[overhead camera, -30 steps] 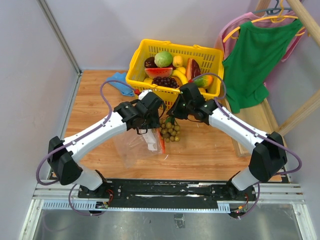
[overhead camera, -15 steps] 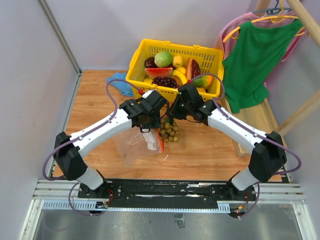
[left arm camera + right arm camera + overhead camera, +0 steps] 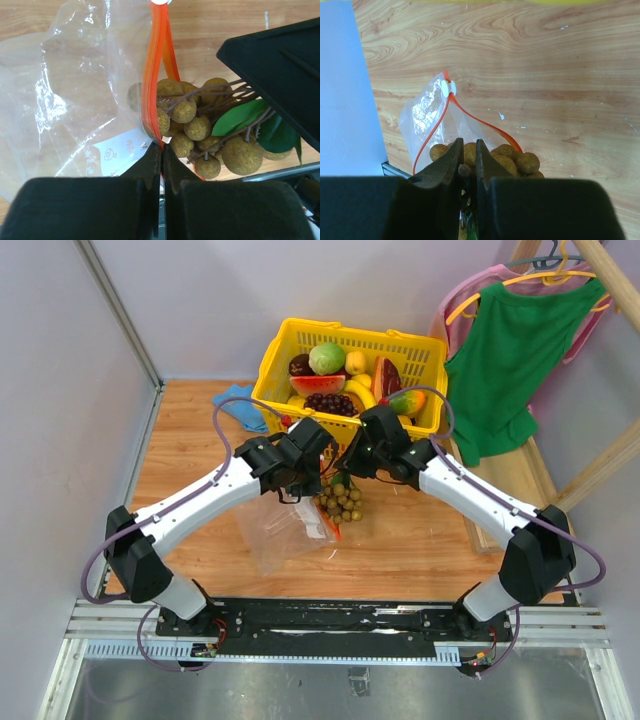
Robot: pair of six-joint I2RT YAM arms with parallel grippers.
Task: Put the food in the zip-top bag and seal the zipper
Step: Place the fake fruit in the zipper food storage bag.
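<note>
left gripper (image 3: 308, 488): mid-table, over the bag's mouth; jaws hidden under the wrist
right gripper (image 3: 345, 478): just right of the left gripper, above the cluster
cluster of tan-brown balls (image 3: 343, 503): below the right gripper, at the bag's right edge
zip-top bag (image 3: 272, 536): clear, crinkled, held above the wooden table (image 3: 420, 540) by the left gripper, near and left of the cluster
zipper (image 3: 330, 526): orange-red strip beside the cluster
yellow basket (image 3: 272, 375): far centre, full of fruit
blue cloth (image 3: 238, 405): left of the basket
</note>
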